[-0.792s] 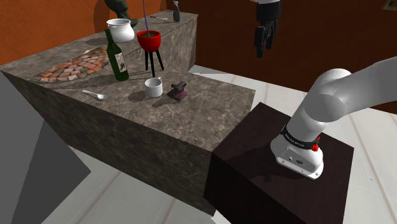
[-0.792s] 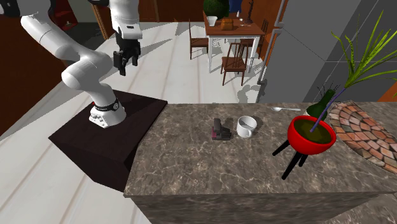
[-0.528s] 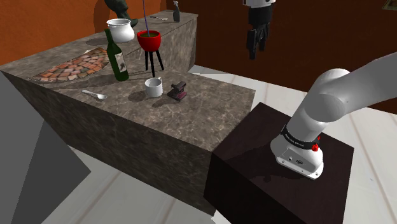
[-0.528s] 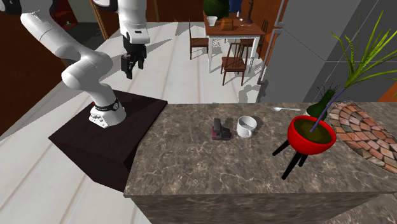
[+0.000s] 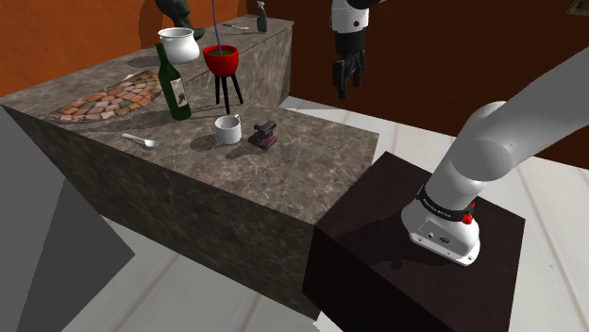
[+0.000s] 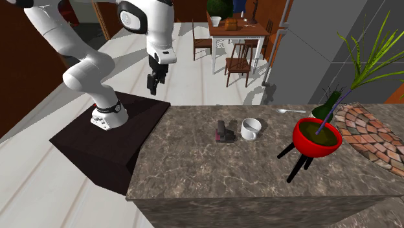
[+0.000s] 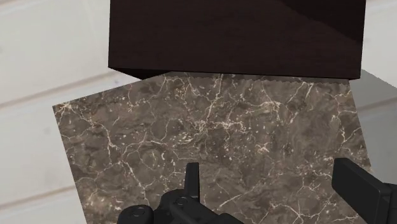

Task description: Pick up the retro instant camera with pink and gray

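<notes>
The small instant camera (image 5: 265, 135), dark with a pink-purple base, sits on the marble counter (image 5: 302, 165) beside a white cup (image 5: 227, 129). In the second exterior view the camera (image 6: 224, 133) lies just left of the cup (image 6: 251, 128). My black gripper (image 5: 342, 80) hangs high in the air, well to the shoulder view's right of the camera and apart from it. Seen from the second exterior view, the gripper (image 6: 154, 84) is over the counter's end next to the dark stand (image 6: 110, 139). In the wrist view the gripper (image 7: 273, 184) is open, with bare marble (image 7: 210, 140) below it.
On the counter stand a green bottle (image 5: 174, 85), a red pot on a black tripod (image 5: 223, 61), a white pot (image 5: 177, 43), a spoon (image 5: 142, 141) and a brick-patterned mat (image 5: 109, 97). A table with chairs (image 6: 236, 39) stands far behind.
The arm has swung the gripper toward the counter, to the shoulder view's left and the second exterior view's right, and a little lower. Nothing on the counter has moved.
</notes>
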Motion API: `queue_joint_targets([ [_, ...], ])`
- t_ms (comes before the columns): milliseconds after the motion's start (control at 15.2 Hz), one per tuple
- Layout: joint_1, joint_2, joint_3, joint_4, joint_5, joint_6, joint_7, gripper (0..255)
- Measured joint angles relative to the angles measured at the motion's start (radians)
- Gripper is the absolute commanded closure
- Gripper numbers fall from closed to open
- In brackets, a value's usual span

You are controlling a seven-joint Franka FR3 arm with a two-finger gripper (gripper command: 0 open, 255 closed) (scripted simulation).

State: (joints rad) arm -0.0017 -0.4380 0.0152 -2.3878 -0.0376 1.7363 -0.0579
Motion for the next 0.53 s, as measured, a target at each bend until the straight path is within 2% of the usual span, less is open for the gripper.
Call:
queue_joint_targets([
  [528, 0.009, 0.316, 0.009, 0.156, 0.011, 0.175, 0.007, 0],
])
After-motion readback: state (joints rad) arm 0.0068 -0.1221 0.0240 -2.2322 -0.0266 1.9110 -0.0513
